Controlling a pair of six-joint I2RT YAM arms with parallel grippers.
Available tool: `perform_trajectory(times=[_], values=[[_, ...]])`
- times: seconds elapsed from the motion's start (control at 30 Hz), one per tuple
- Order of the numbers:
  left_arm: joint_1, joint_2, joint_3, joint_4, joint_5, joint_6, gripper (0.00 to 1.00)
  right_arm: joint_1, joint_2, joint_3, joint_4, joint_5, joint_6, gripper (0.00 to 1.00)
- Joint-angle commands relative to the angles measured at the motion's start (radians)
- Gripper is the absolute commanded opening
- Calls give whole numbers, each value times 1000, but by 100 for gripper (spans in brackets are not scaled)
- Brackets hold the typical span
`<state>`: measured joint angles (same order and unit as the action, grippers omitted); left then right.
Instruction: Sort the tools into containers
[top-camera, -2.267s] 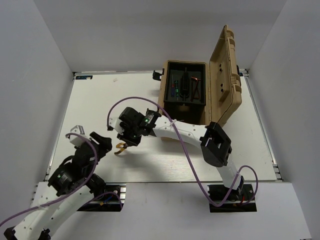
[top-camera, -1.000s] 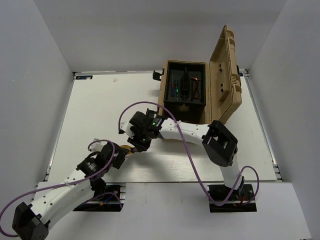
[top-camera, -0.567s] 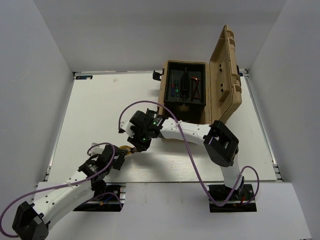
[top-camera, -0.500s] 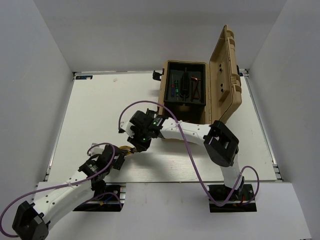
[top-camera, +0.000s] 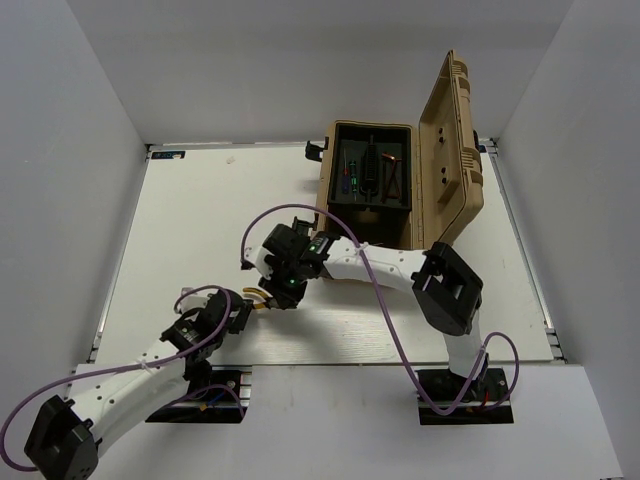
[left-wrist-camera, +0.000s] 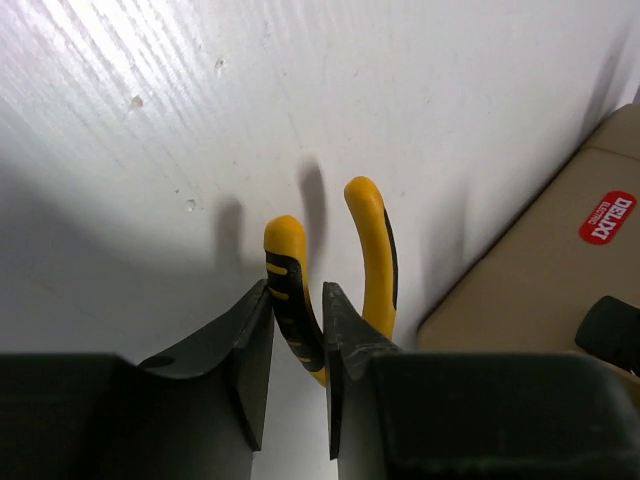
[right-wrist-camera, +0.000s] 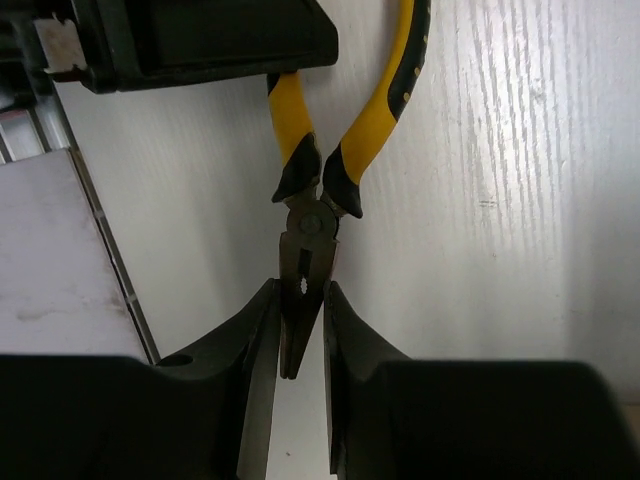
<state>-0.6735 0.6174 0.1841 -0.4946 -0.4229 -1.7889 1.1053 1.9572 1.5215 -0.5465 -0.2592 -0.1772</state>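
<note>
Yellow-and-black-handled pliers (top-camera: 258, 299) hang between my two grippers just above the white table. In the right wrist view, my right gripper (right-wrist-camera: 300, 290) is shut on the pliers' dark metal nose (right-wrist-camera: 303, 262). In the left wrist view, my left gripper (left-wrist-camera: 296, 290) is shut on one handle (left-wrist-camera: 285, 262), and the other handle (left-wrist-camera: 372, 250) is free beside it. In the top view, my left gripper (top-camera: 243, 307) and right gripper (top-camera: 272, 293) meet at the pliers. The tan toolbox (top-camera: 366, 222) stands open behind them, with a blue-handled screwdriver (top-camera: 350, 172) and reddish rods (top-camera: 393, 177) in its black tray.
The toolbox lid (top-camera: 455, 150) stands upright on the right side of the box. The box's tan front wall, with a red label, shows close by in the left wrist view (left-wrist-camera: 560, 270). The right arm's purple cable (top-camera: 380, 300) loops over the table.
My left arm has swung in from the near left to the pliers and its fingers now grip one handle. My right gripper has shifted slightly right with the pliers.
</note>
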Motion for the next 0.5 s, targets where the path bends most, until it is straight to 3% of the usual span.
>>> perform_trajectory(times=[0.0,0.27,0.4,0.43,0.47], values=[[-3,15,-20,27,7,-12,27,-2,-83,-4,22,-34,1,0],[-3,25,1,27,7,-12,0,1,-96,-17,26,-35,4,0],[-3,16,40,8,-14,-3,0,-2,-99,15,5,-38,-7,36],[-3,7,40,-1,-23,6,0,-1,-100,20,5,-35,-8,52],[-3,7,51,-1,-24,6,0,-1,-106,38,-6,-38,-10,57]])
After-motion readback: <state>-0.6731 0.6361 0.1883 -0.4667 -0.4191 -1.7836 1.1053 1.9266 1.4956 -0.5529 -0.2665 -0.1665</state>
